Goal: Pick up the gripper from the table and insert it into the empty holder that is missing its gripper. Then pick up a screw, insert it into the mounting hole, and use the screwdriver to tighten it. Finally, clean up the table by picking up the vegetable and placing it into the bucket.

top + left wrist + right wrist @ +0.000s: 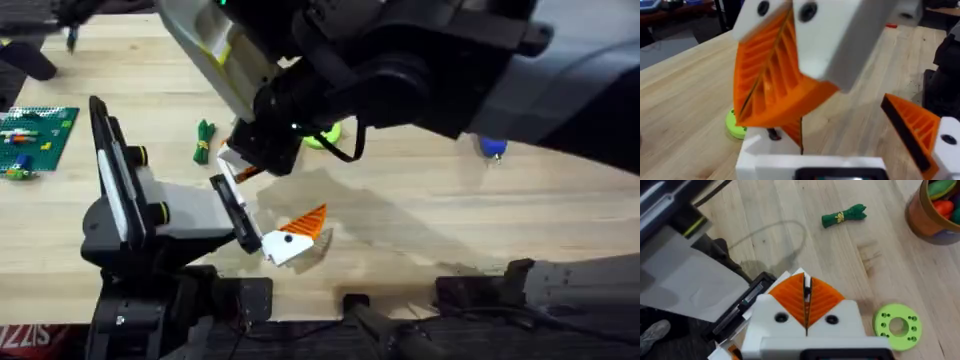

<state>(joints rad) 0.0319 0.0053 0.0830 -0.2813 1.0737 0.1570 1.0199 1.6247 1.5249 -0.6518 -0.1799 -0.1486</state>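
My right gripper [806, 305] is shut, with a small dark screw at the tips of its orange pads. It hangs just over my left gripper [840, 150], which is open; in the overhead view they meet at mid-table, right gripper [243, 170] above left gripper [290, 238]. Each left finger carries an orange wedge [917, 132]. The dark-green vegetable [204, 140] [844, 216] lies on the wood beyond them. The orange bucket [932, 207] holds toy pieces. A blue end of the screwdriver [492, 148] peeks from under the right arm.
A bright green round disc [897, 326] [325, 135] lies on the table close to the grippers. A green building plate [35, 135] with small bricks sits at the far left. The right arm reaches across the middle, large and dark, hiding much of the back of the table.
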